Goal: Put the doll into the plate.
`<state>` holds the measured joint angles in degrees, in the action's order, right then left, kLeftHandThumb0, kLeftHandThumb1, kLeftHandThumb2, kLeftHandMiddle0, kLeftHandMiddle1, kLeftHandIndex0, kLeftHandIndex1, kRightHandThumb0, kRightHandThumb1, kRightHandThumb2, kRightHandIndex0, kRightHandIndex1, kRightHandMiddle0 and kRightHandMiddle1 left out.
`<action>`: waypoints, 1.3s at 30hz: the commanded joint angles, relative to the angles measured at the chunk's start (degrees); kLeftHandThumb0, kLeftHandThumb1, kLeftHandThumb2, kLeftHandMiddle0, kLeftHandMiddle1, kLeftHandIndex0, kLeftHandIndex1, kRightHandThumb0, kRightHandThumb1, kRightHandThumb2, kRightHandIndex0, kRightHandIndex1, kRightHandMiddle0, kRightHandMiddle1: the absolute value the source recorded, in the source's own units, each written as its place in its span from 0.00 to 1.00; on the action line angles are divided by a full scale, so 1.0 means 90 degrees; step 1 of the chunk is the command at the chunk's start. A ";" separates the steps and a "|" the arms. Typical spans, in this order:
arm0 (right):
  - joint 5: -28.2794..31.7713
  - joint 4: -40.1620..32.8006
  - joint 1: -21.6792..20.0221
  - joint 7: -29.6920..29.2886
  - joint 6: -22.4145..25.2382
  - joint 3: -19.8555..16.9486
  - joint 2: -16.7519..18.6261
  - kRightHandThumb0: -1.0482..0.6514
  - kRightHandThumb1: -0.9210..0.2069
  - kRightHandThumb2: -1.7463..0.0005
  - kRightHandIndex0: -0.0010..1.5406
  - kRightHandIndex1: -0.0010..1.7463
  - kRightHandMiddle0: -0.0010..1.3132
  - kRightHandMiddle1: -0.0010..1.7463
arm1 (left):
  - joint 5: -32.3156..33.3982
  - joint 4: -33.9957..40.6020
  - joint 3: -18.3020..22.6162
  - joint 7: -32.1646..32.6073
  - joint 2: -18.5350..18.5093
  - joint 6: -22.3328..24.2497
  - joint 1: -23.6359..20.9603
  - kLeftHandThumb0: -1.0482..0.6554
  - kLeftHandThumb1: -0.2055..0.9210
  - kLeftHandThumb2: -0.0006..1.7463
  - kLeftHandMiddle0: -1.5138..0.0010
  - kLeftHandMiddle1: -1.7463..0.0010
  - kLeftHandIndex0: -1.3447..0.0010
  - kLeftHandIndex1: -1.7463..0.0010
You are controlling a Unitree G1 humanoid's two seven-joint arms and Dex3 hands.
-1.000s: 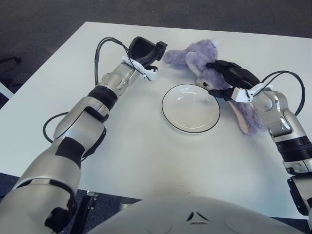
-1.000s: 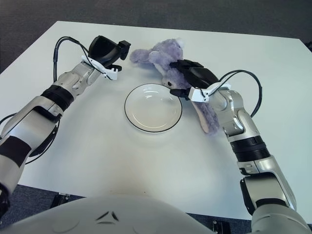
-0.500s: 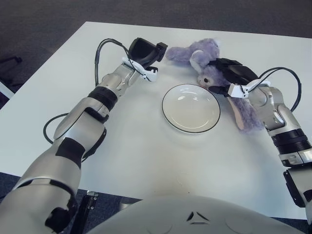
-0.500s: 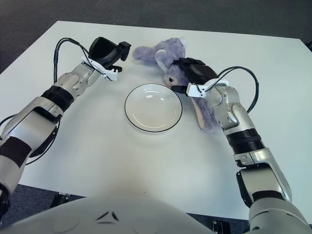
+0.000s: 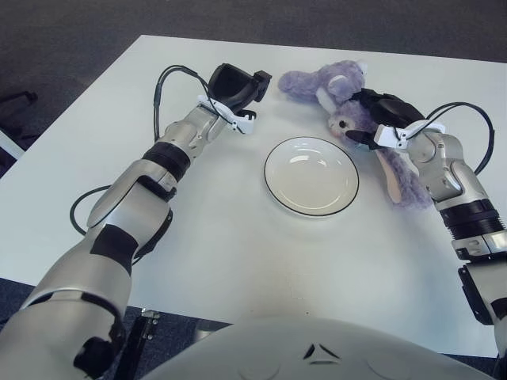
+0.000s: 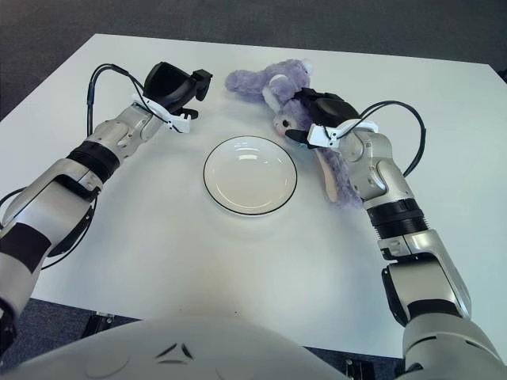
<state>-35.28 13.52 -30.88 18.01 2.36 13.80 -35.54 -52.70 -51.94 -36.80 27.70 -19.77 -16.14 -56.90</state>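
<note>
Purple doll [image 5: 337,85] under right robot hand [image 5: 380,115], fingers open, beside plate [image 5: 311,176]; left robot hand [image 5: 238,87] curled, empty

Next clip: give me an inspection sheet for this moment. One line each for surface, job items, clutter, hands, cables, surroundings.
Surface: white table, bare apart from the job items.
Job items: purple doll lies on the table beyond and to the right of the plate; the plate is white with a dark rim and holds nothing.
Clutter: nothing seen.
Hands: right hand is over the doll, with fingers spread; left hand shows left of the doll, holding nothing.
Cables: black cables loop off both forearms, by each wrist; another loop shows by the left upper arm.
Surroundings: dark grey carpet around the table.
</note>
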 commanded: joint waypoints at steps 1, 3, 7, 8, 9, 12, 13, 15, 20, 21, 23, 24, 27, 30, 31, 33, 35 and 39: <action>-0.0112 0.0351 -0.0020 0.0136 0.0105 0.0067 -0.0152 0.00 0.00 0.54 0.00 0.20 0.00 0.45 | -0.0045 -0.0011 0.0011 0.0025 -0.0044 0.0006 0.0055 0.30 0.36 0.84 0.09 0.00 0.47 0.00; -0.0108 0.0523 -0.0081 0.0106 0.0071 0.0065 -0.0178 0.00 0.00 0.53 0.00 0.22 0.00 0.46 | -0.0050 -0.0002 0.0010 0.0026 -0.0046 0.0014 0.0061 0.30 0.36 0.84 0.09 0.00 0.47 0.00; -0.0107 0.0694 -0.0122 0.0009 0.0053 0.0058 -0.0178 0.00 0.00 0.52 0.00 0.26 0.00 0.48 | -0.0094 0.0016 -0.0015 0.0073 -0.0055 0.0034 0.0070 0.30 0.36 0.84 0.09 0.00 0.47 0.00; -0.0104 0.0724 -0.0131 -0.0012 0.0044 0.0061 -0.0179 0.00 0.00 0.52 0.00 0.26 0.00 0.48 | -0.0100 0.0019 -0.0017 0.0077 -0.0057 0.0036 0.0071 0.30 0.36 0.84 0.09 0.00 0.47 0.00; -0.0099 0.0740 -0.0136 -0.0025 0.0038 0.0066 -0.0181 0.00 0.00 0.52 0.00 0.27 0.00 0.48 | -0.0102 0.0020 -0.0017 0.0079 -0.0058 0.0036 0.0071 0.30 0.36 0.84 0.10 0.00 0.47 0.00; -0.0095 0.0805 -0.0143 -0.0111 0.0001 0.0076 -0.0194 0.01 0.00 0.53 0.00 0.27 0.00 0.50 | -0.0116 0.0020 -0.0021 0.0094 -0.0053 0.0034 0.0073 0.30 0.36 0.84 0.10 0.00 0.46 0.00; -0.0098 0.0821 -0.0142 -0.0139 -0.0011 0.0079 -0.0198 0.01 0.00 0.53 0.00 0.27 0.00 0.50 | -0.0113 0.0020 -0.0017 0.0093 -0.0049 0.0030 0.0075 0.30 0.36 0.84 0.10 0.00 0.46 0.00; -0.0113 0.0850 -0.0144 -0.0193 -0.0022 0.0090 -0.0198 0.02 0.00 0.53 0.00 0.27 0.00 0.51 | -0.0098 0.0016 0.0002 0.0085 -0.0047 0.0007 0.0079 0.30 0.36 0.84 0.10 0.00 0.46 0.00; -0.0170 0.0922 -0.0154 -0.0324 -0.0030 0.0126 -0.0202 0.03 0.00 0.53 0.00 0.26 0.00 0.54 | -0.0100 0.0010 0.0010 0.0140 -0.0039 -0.0019 0.0085 0.30 0.36 0.84 0.10 0.00 0.46 0.00; -0.0184 0.0936 -0.0157 -0.0350 -0.0036 0.0135 -0.0203 0.03 0.00 0.53 0.00 0.26 0.00 0.54 | -0.0098 0.0009 0.0011 0.0147 -0.0036 -0.0024 0.0086 0.30 0.36 0.84 0.10 0.00 0.46 0.00; -0.0201 0.0971 -0.0161 -0.0400 -0.0064 0.0153 -0.0211 0.04 0.00 0.53 0.00 0.29 0.00 0.56 | -0.0067 0.0003 0.0024 0.0131 -0.0024 -0.0043 0.0089 0.30 0.36 0.84 0.09 0.00 0.46 0.00; -0.0207 0.0983 -0.0158 -0.0433 -0.0093 0.0159 -0.0221 0.04 0.00 0.53 0.00 0.29 0.00 0.56 | -0.0051 -0.0005 0.0031 0.0126 -0.0020 -0.0061 0.0085 0.30 0.36 0.84 0.09 0.00 0.46 0.00; -0.0216 0.0984 -0.0134 -0.0501 -0.0157 0.0169 -0.0248 0.05 0.00 0.54 0.00 0.33 0.00 0.59 | -0.0026 -0.0024 0.0044 0.0118 -0.0010 -0.0098 0.0079 0.30 0.36 0.84 0.09 0.00 0.47 0.00; -0.0274 0.0975 -0.0088 -0.0643 -0.0240 0.0177 -0.0279 0.08 0.00 0.57 0.00 0.39 0.00 0.65 | -0.0030 -0.0042 0.0045 0.0164 -0.0003 -0.0139 0.0074 0.30 0.36 0.84 0.09 0.00 0.47 0.00; -0.0290 0.0981 -0.0079 -0.0681 -0.0258 0.0178 -0.0284 0.10 0.00 0.59 0.00 0.43 0.00 0.68 | -0.0031 -0.0046 0.0045 0.0170 0.0000 -0.0145 0.0072 0.30 0.36 0.84 0.09 0.00 0.47 0.00; -0.0348 0.1005 -0.0062 -0.0816 -0.0293 0.0188 -0.0290 0.12 0.01 0.61 0.00 0.47 0.00 0.71 | -0.0027 -0.0056 0.0047 0.0169 0.0010 -0.0150 0.0068 0.30 0.36 0.84 0.09 0.00 0.47 0.00; -0.0461 0.1038 -0.0020 -0.1096 -0.0321 0.0195 -0.0277 0.16 0.04 0.62 0.00 0.55 0.01 0.76 | -0.0022 -0.0074 0.0049 0.0174 0.0021 -0.0152 0.0069 0.30 0.36 0.84 0.09 0.00 0.47 0.00; -0.0568 0.1118 0.0033 -0.1468 -0.0364 0.0198 -0.0244 0.26 0.19 0.53 0.00 0.84 0.08 0.90 | -0.0079 -0.0085 0.0022 0.0254 0.0030 -0.0128 0.0059 0.30 0.36 0.84 0.09 0.00 0.47 0.00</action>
<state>-39.02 21.86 -32.60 5.86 -1.05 15.08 -37.08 -52.93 -52.30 -36.56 28.94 -19.42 -17.29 -56.56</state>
